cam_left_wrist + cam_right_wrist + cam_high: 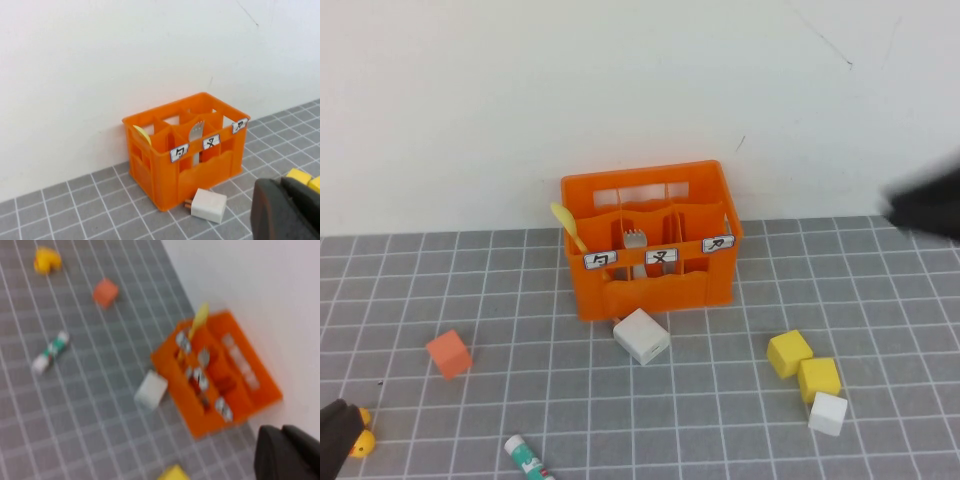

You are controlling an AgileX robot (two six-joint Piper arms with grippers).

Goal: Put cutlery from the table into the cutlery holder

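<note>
The orange cutlery holder (640,178) stands on the grey grid table (520,300) against the white wall. The pale yellow spoon (567,226) stands tilted in its left compartment, and the grey fork (635,240) stands in the middle one. Both also show in the left wrist view, spoon (142,135) and fork (196,131), and in the right wrist view, where the spoon (198,320) is visible. My left gripper (335,435) is low at the near left corner, shut and empty. My right gripper (925,205) is raised at the far right, blurred, shut and empty (281,435).
A white block (641,336) lies just in front of the crate. An orange cube (449,353) is at the left, two yellow blocks (789,353) and a small white block (828,413) at the right. A white-and-green tube (527,458) and a yellow piece (361,441) lie near the front.
</note>
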